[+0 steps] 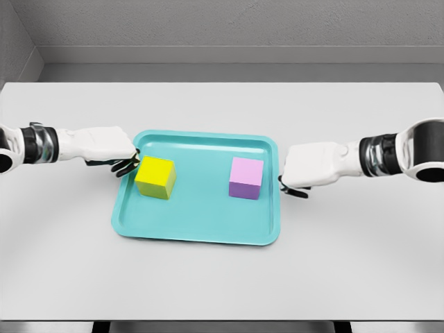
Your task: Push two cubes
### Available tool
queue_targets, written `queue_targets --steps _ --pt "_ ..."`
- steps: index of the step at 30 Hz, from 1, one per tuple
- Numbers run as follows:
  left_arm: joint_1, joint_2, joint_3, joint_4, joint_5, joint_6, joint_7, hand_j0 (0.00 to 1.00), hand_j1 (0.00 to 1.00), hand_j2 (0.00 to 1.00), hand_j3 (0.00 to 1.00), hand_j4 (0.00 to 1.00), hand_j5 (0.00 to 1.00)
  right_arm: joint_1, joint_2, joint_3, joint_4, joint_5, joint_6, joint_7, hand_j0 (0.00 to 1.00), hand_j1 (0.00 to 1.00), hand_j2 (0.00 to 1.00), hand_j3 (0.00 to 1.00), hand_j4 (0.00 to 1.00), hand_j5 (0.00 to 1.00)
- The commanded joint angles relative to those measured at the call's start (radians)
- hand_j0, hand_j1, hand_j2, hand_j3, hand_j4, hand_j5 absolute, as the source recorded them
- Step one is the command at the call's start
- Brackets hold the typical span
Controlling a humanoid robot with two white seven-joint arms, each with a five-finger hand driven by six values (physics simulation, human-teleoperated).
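my left hand [114,154] sits at the left rim of the teal tray [198,236], its dark fingertips [126,166] curled and holding nothing, touching or just short of the yellow cube [155,177], which rests in the tray's left half. my right hand [309,170] hangs just outside the right rim, fingers tucked under and grasping nothing, near the purple cube [246,178] in the right half but apart from it. to push well, i judge each hand should meet the middle of its cube's outer face, low and square, so the cubes slide inward rather than tip or spin. the right rim stands between my right hand and its cube, so that hand likely needs to clear the lip first. the grey table [361,263] around the tray offers nothing else to catch on.
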Motion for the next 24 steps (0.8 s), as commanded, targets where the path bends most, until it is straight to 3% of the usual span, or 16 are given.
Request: queue_targets --steps 1,9,21,23,24 --pt "0.0 -0.005 -0.002 0.0 0.003 0.002 0.0 0.0 0.0 0.0 0.0 0.0 0.0 0.0 0.016 0.014 0.005 -0.003 0.002 0.0 0.09 0.09 0.09 0.09 0.09 0.09" --pt "0.008 -0.028 -0.005 0.0 0.0 0.002 0.0 0.0 0.0 0.0 0.0 0.0 0.0 -0.018 0.073 0.015 0.125 0.022 0.002 0.0 0.09 0.09 0.09 0.09 0.09 0.09" --pt "-0.002 -0.019 0.027 0.04 0.006 0.002 0.0 0.0 0.0 0.0 0.0 0.0 0.0 -0.037 0.131 0.066 0.131 0.032 0.002 0.0 0.12 0.12 0.12 0.12 0.12 0.12" --pt "-0.002 -0.028 0.015 0.037 -0.01 0.002 0.0 0.0 0.0 0.0 0.0 0.0 0.0 -0.044 0.14 0.078 0.131 0.034 0.002 0.0 0.12 0.12 0.12 0.12 0.12 0.12" --pt "-0.002 -0.033 0.015 0.04 -0.059 0.002 0.0 0.0 0.0 0.0 0.0 0.0 0.0 -0.055 0.14 0.098 0.131 0.035 0.002 0.0 0.12 0.12 0.12 0.12 0.12 0.12"
